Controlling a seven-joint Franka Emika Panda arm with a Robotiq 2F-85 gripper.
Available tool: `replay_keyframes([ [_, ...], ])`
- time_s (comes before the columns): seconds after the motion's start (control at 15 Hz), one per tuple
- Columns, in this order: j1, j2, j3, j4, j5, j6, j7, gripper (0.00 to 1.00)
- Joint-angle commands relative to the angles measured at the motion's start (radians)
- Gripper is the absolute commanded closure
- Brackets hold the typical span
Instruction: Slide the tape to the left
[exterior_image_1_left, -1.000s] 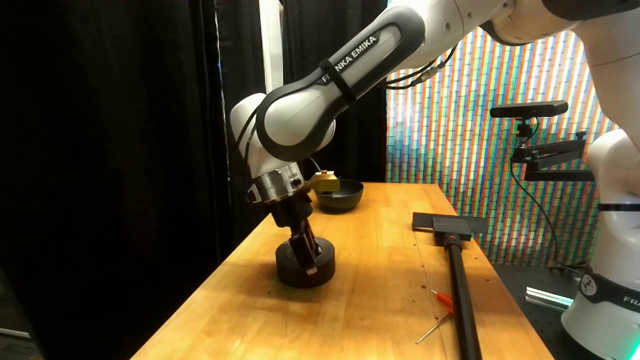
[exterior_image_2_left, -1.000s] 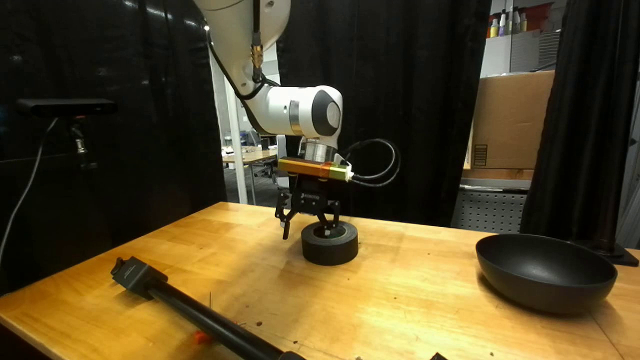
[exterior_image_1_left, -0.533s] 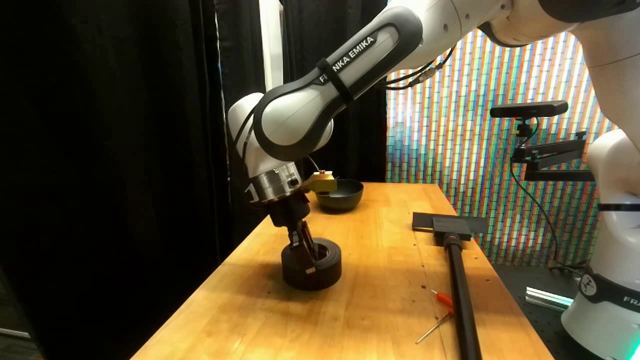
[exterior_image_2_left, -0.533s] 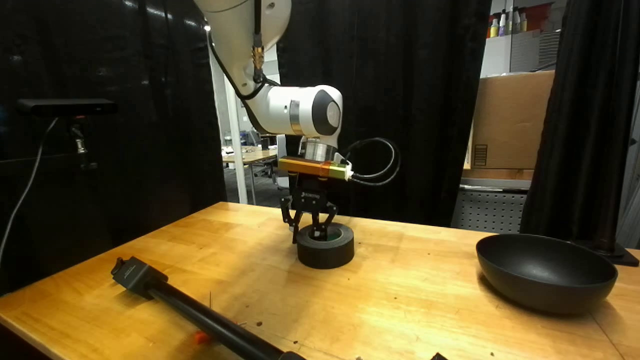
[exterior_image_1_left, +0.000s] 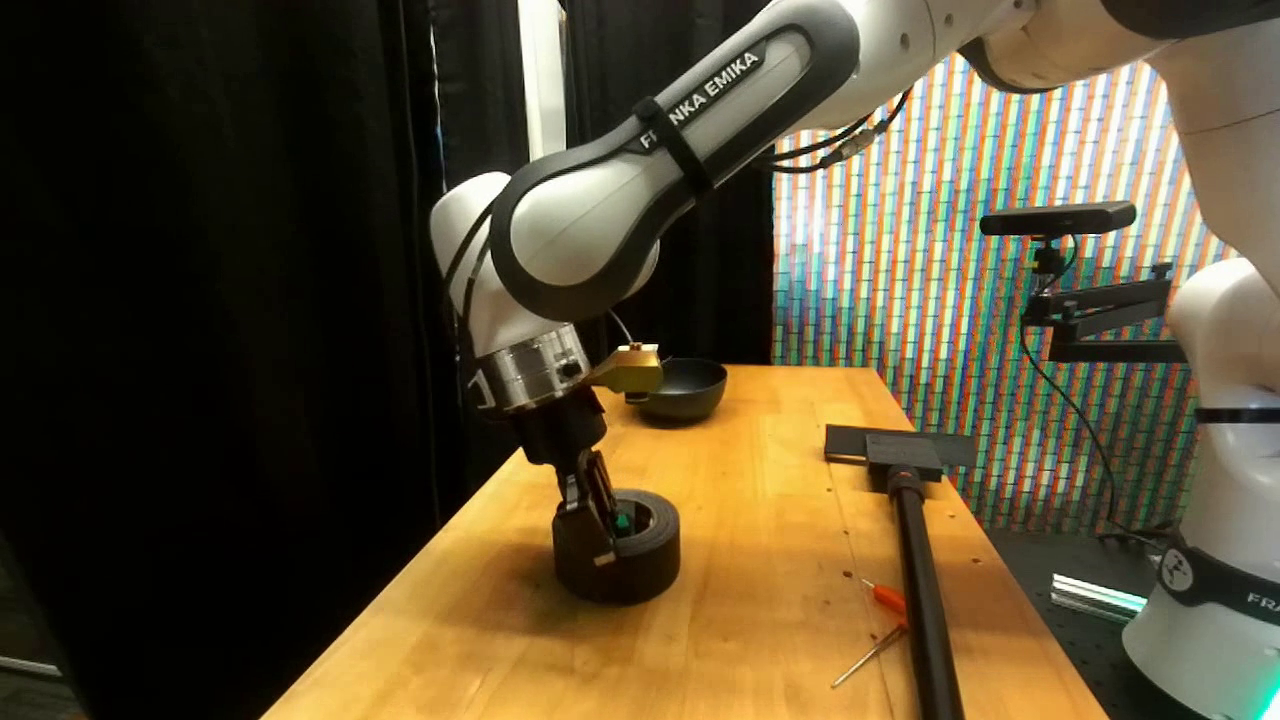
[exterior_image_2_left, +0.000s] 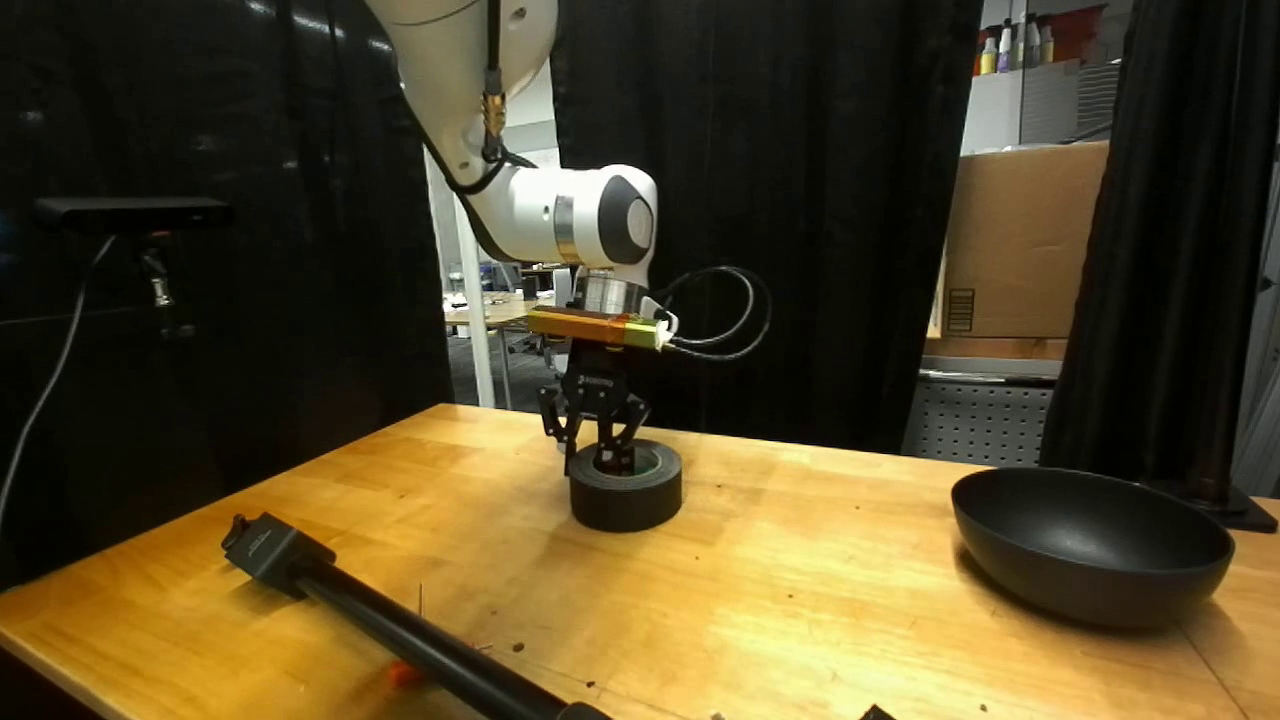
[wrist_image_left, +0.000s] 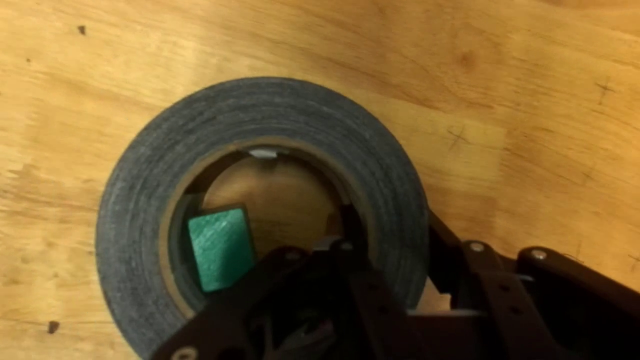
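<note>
The tape, a squat grey-black roll, lies flat on the wooden table, and both exterior views show it too. My gripper straddles the roll's wall: one finger reaches down inside the hole, the other presses along the outside. Both fingers touch the tape, so the jaws are shut on its wall. In an exterior view the gripper comes down over the near-left side of the tape. A green rectangular piece sits inside the hole. The fingertip inside the hole is partly hidden by the linkage.
A dark bowl stands on the table, well apart from the tape. Along another side lies a long black flat-headed tool, with an orange-handled screwdriver beside it. Black curtains hang past the table edge.
The jaws have come from wide apart to shut on the tape's wall. Gripper and tape have shifted together, leftward in an exterior view and slightly nearer the camera in an exterior view.
</note>
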Motion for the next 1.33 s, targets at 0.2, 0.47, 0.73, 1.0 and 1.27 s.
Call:
replay_keyframes([
  [0.2,0.129,0.015,0.047,0.03,-0.016,0.05,0.174,0.92],
  [0.47,0.22,0.043,0.066,0.052,-0.064,0.05,0.258,0.92],
  [0.73,0.297,0.07,0.078,0.082,-0.129,0.037,0.313,0.92],
  [1.0,0.358,0.089,0.092,0.109,-0.191,0.02,0.336,0.92],
  [1.27,0.447,0.226,0.104,0.293,-0.24,-0.055,0.393,0.92],
])
